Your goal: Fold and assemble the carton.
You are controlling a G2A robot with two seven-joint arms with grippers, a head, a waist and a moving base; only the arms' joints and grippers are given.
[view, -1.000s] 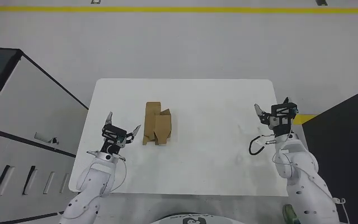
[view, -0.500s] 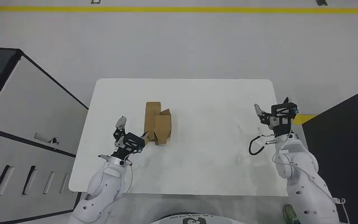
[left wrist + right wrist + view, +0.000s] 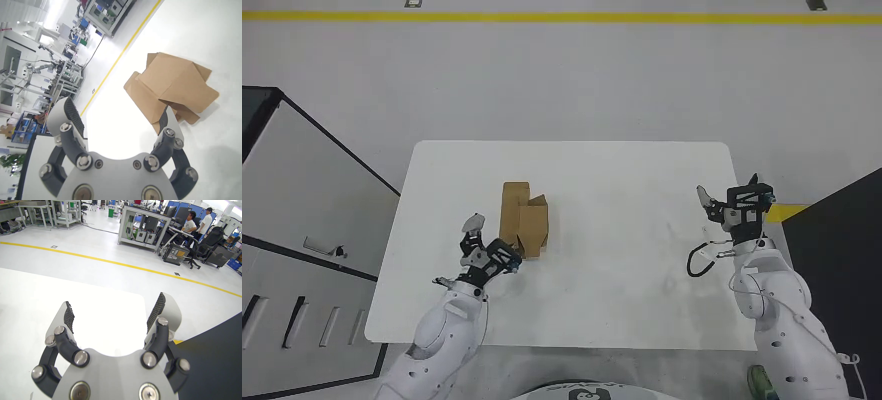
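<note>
Left end effector (image 3: 492, 241) nearer carton (image 3: 523, 226), corner occluded

White table (image 3: 642, 210), brown carton (image 3: 523, 224) on its left half

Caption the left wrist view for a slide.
Open left gripper beside a brown cardboard carton on the white table.

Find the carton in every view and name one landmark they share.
Top view: carton lies left of the table's middle, just beyond the left gripper.
Left wrist view: carton on the table, close ahead of the left gripper.
Right wrist view: faces the table's far corner instead, past the right gripper.
Shared landmark: the yellow floor line.
</note>
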